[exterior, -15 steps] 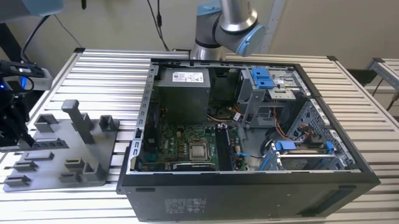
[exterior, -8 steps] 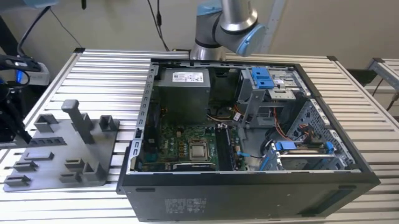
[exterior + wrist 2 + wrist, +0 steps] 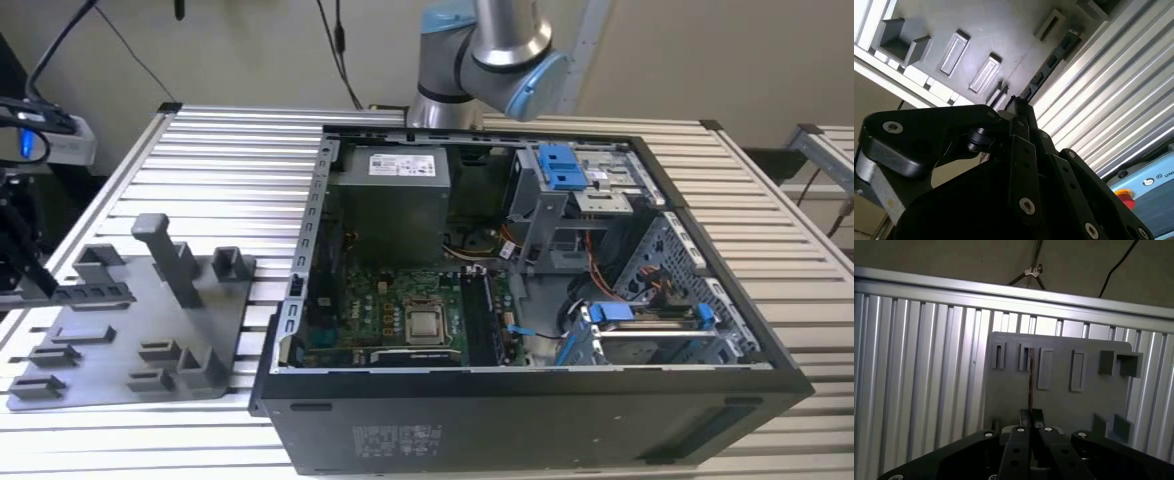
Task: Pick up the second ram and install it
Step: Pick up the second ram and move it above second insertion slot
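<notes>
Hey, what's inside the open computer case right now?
A green motherboard with the silver processor, a grey power supply and blue drive brackets. Whatever lies beneath the power supply is covered.

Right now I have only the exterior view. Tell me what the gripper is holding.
Observer: In the first wrist view the gripper is shut on the second ram, seen edge-on.
Operator: Say what lies beyond it.
Observer: The grey fixture tray, on the ribbed table. The stick is clear of the tray.
Operator: Confirm it is the memory stick.
Observer: In the second wrist view it is a dark board with black chips, reaching out from the gripper.
</notes>
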Robot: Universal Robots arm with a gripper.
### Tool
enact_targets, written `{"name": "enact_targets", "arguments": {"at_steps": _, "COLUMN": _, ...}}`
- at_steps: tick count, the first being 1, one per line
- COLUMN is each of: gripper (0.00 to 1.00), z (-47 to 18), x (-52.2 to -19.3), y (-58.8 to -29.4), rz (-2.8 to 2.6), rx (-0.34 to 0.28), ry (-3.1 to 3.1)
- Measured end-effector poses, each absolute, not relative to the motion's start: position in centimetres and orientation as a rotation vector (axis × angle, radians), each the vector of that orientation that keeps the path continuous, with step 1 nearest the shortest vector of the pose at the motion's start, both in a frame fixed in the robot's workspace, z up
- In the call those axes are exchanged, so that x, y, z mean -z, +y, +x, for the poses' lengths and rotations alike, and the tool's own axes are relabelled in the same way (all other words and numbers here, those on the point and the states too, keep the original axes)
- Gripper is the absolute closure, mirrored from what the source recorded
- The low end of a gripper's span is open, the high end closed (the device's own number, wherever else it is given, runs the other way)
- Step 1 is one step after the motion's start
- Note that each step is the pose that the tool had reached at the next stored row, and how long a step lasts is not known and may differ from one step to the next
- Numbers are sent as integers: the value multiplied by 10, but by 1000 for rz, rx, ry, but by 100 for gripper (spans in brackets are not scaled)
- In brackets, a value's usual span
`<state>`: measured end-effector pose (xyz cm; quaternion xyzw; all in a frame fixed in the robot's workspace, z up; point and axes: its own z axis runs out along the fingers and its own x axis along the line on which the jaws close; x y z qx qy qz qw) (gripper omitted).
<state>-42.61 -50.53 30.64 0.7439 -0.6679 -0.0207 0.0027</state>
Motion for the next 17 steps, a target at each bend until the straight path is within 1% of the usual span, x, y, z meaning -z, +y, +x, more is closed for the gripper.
{"name": "enact_targets", "arguments": {"at_steps": 17, "gripper": 87, "z": -426, "x": -337, "y": -505, "rz": 2333, "rx": 65, "ry": -2095}}
